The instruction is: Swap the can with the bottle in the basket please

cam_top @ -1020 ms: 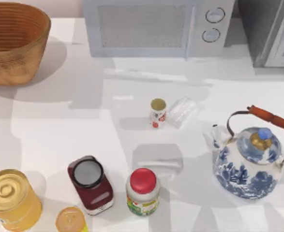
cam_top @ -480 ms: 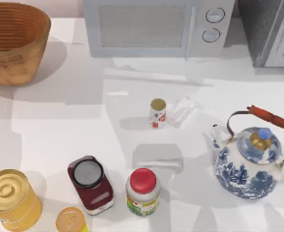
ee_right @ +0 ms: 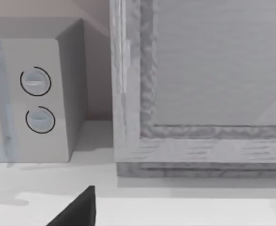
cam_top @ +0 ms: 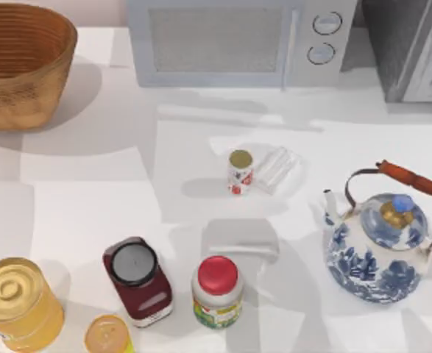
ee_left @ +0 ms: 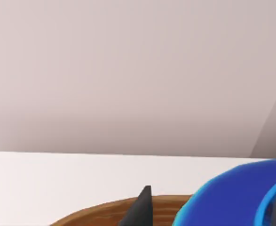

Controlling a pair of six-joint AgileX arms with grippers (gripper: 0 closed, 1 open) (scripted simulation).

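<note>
**A:** Left wrist view, and the bottle [ee_left: 236, 188] sits right up against the left gripper [ee_left: 212, 209], teal body and dark blue shoulder, just above the basket [ee_left: 100, 213] rim.

**B:** Clamped on it or loose?

**A:** Clamped on it. Cannot tell for the right gripper [ee_right: 76, 212], held well in front of the microwave [ee_right: 39, 99].

**B:** And the can [cam_top: 240, 171]?

**A:** Upright mid-surface, gold top facing up, long axis vertical, a clear wrapper [cam_top: 276, 168] just beside it on the right. The basket [cam_top: 24, 70] is well apart from it, at the far left rear corner.

**B:** So who takes it?

**A:** My call is that the can lies to the right of the left gripper and forward, across open surface. It is a little right of centre, so the right arm looks nearer. A straight-down approach suits that upright axis, minding the wrapper.
</note>
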